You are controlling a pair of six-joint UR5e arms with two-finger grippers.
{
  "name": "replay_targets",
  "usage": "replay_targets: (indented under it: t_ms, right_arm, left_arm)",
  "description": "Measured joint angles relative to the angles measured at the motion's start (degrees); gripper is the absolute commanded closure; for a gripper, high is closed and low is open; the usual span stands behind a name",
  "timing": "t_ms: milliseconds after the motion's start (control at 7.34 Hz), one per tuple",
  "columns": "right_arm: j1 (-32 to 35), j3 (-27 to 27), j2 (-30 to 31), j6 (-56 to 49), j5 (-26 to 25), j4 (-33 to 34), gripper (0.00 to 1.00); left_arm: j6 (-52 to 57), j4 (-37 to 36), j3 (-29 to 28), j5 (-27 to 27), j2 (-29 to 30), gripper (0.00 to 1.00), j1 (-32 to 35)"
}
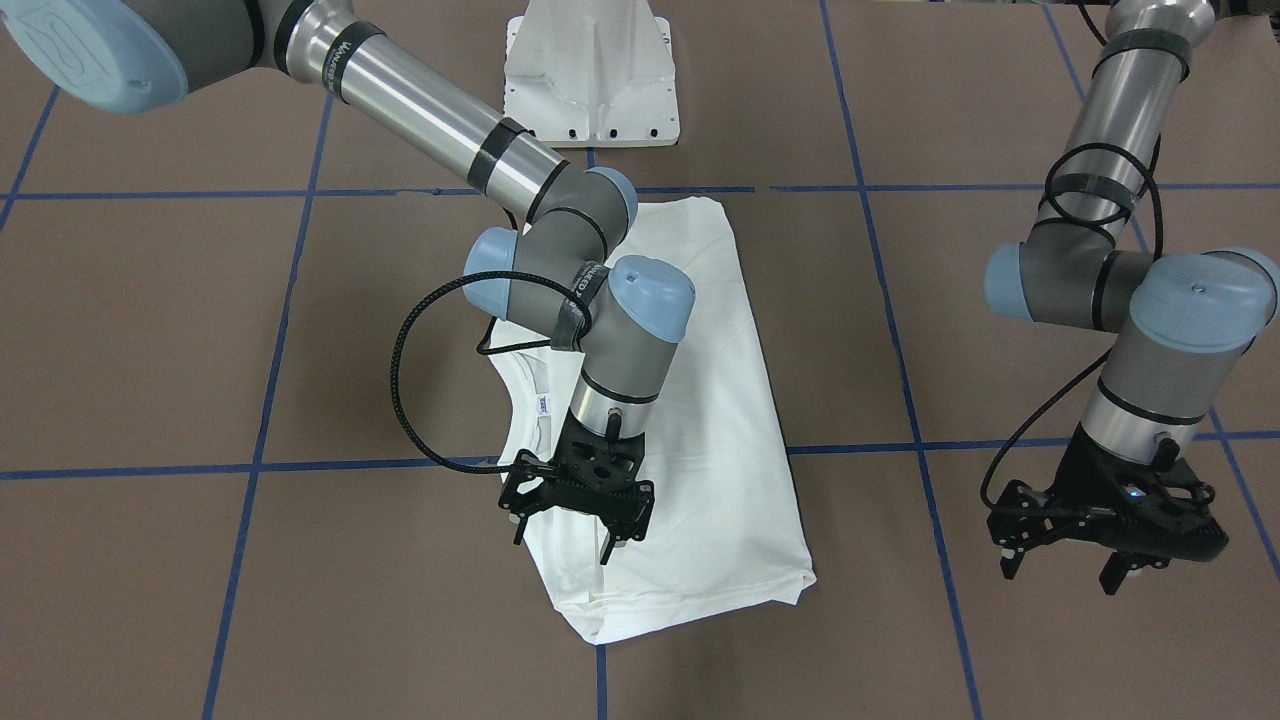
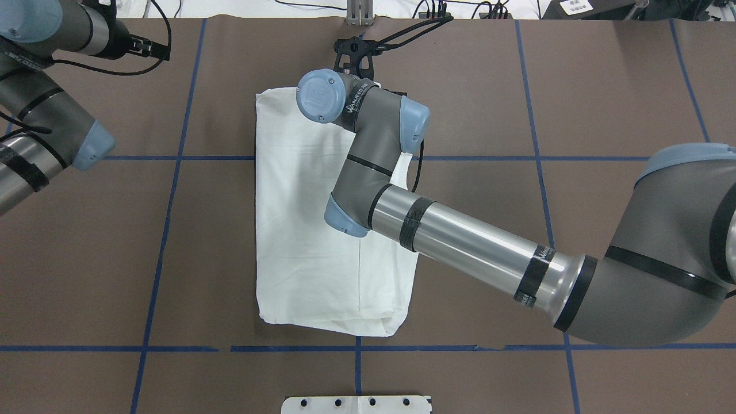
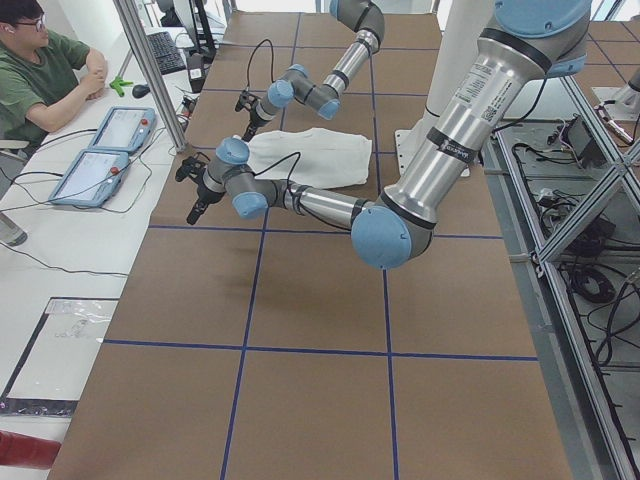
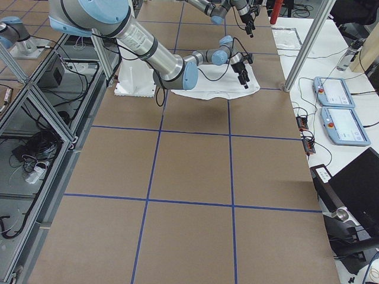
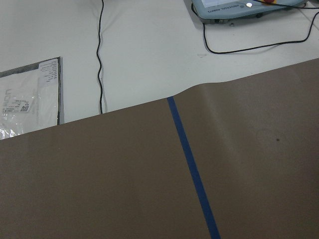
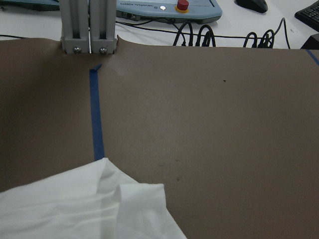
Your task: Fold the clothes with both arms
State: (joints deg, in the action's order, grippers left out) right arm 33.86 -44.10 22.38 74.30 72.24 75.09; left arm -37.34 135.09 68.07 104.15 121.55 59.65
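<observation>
Left arm (image 2: 52,123): jaws spread, gripping nothing, over the table (image 2: 172,259) well left of the T-shirt (image 2: 305,241). T-shirt: folded into a long strip at table centre, left edge straight, near edge just short of a blue tape line (image 2: 460,347). Right arm (image 2: 471,247) crosses its right edge; jaws spread, gripping nothing, above its far end. Brown table surface shows wide on both sides.

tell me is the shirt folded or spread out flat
Folded. The shirt lies as a narrow rectangle with no sleeves sticking out, and doubled layers show along its edge and corner.
</observation>
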Motion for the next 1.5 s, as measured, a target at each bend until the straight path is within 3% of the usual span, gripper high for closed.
replay_targets:
  t_ms: [817, 1498]
  right_arm:
    - [-2.76, 1.48, -0.31, 2.13, -1.58, -4.25, 0.01]
    - [-2.80, 1.99, -0.09, -1.21, -1.65, 0.73, 0.02]
  left_arm:
    - [0.07, 0.00, 1.71, 0.00, -1.66, 0.00, -0.06]
    - [0.07, 0.00, 1.72, 0.00, -1.75, 0.00, -0.06]
